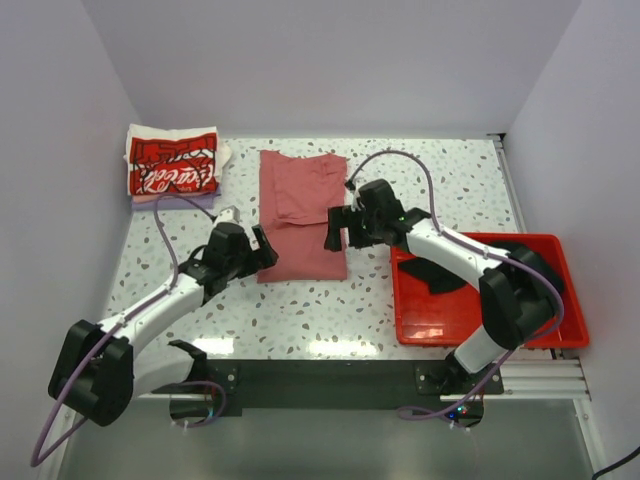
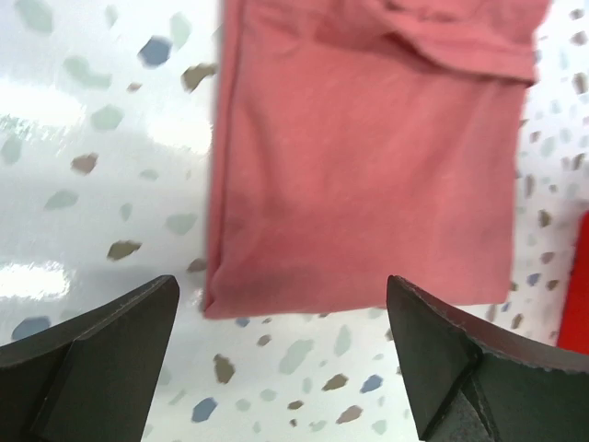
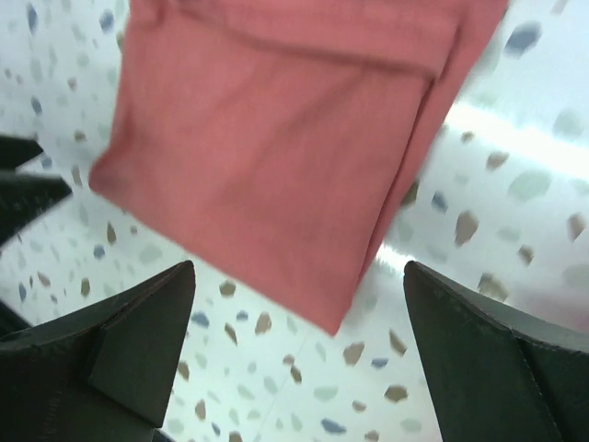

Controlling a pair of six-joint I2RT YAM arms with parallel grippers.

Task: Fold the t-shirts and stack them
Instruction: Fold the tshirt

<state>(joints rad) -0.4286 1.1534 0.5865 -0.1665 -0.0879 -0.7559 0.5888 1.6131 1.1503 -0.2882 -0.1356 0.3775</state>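
At the near end of the red shirt [image 1: 300,215] on the desk [image 1: 430,180], left gripper [image 1: 262,250] and right gripper [image 1: 335,228] hang open, holding nothing; a pinch catching only the top layer would likely skew the fold.

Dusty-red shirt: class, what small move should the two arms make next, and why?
Probably lower the open left gripper and right gripper onto the near corners of the dusty-red shirt and close: it lies as a long strip, needing a crosswise fold.

Robotics lab test cell, plain white walls [image 1: 330,60] boxing in a speckled tabletop [image 1: 300,310], black mounting plate [image 1: 330,378] along the near edge, purple cable [image 1: 400,153] looping at far right.
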